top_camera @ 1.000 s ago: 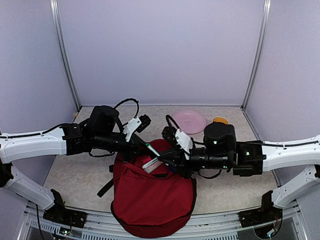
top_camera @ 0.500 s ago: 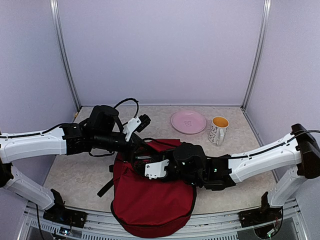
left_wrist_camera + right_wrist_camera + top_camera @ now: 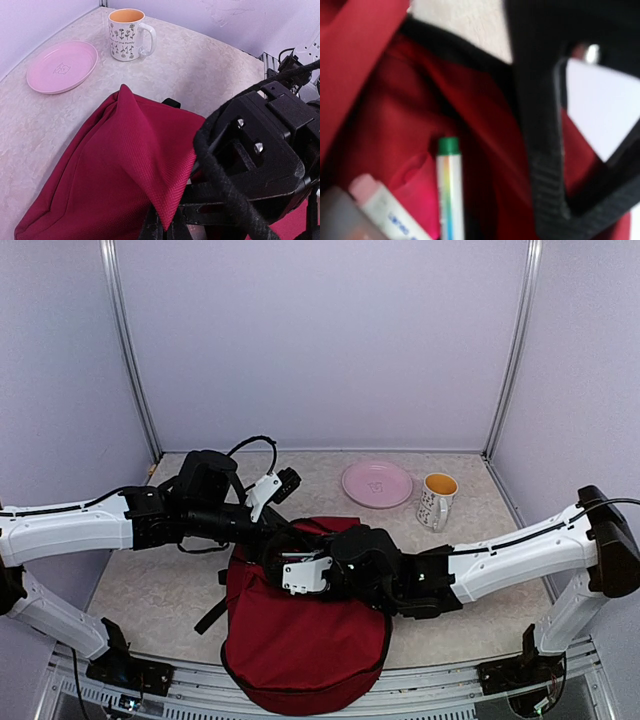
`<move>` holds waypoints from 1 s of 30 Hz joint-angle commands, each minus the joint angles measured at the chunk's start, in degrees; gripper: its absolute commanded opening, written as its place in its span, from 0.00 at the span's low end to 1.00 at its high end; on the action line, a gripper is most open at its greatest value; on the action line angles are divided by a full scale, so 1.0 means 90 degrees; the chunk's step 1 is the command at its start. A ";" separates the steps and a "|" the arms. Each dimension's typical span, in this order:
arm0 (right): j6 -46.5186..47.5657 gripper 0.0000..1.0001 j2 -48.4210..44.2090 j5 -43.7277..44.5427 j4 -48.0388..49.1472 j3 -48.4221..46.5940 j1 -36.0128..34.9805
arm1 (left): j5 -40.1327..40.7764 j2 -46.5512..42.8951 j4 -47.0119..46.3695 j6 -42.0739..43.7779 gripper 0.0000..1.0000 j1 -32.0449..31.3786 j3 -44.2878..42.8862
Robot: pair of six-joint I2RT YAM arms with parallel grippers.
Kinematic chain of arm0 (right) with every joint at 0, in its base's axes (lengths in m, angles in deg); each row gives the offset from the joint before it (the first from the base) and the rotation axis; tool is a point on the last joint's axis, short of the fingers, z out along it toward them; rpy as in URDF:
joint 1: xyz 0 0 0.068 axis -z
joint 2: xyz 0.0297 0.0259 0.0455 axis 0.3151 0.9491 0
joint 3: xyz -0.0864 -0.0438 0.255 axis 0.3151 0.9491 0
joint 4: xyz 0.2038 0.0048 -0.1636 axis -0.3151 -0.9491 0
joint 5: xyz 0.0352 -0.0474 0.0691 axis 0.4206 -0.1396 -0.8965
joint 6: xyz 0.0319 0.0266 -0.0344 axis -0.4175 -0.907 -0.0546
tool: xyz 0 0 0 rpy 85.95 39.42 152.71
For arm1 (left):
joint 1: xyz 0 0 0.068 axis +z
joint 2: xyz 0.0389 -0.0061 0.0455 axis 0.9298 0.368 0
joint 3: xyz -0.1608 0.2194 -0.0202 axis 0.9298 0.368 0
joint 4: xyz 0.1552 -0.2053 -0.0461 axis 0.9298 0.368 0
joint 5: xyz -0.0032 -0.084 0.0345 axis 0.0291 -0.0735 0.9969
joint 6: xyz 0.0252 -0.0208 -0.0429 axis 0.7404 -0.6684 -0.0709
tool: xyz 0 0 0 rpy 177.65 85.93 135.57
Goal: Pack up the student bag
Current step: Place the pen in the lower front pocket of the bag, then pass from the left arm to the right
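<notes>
Dark red fabric backpack (image 3: 305, 650) lower centre; left tool (image 3: 163, 228) clamped on its raised fold; right tool (image 3: 288, 568) at opening, cannot tell whether apart; green-capped pen (image 3: 449, 192) inside.

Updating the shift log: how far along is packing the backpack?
Done: a green-capped pen and a pink-capped marker are inside the red backpack. In hand: the left gripper pinches its fabric up while the right gripper reaches into the opening, grip unclear. Left: withdrawing and closing it.

My top cam looked down from behind; both wrist cams hugged the dark red fabric backpack (image 3: 300, 640) all shared.
</notes>
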 commanded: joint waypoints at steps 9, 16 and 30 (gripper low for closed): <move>-0.2526 0.74 -0.2092 -0.1853 -0.0132 0.0149 -0.0083 | -0.0168 -0.0147 -0.0239 -0.0004 0.00 0.0015 -0.0146; -0.5687 0.95 -0.2731 -0.2061 -0.1003 0.0376 0.1076 | -0.0185 -0.0123 -0.0252 -0.0020 0.00 0.0015 -0.0140; -0.7165 0.85 -0.1683 -0.3488 -0.1840 0.0608 0.1805 | -0.0163 -0.0127 -0.0251 -0.0019 0.00 0.0015 -0.0141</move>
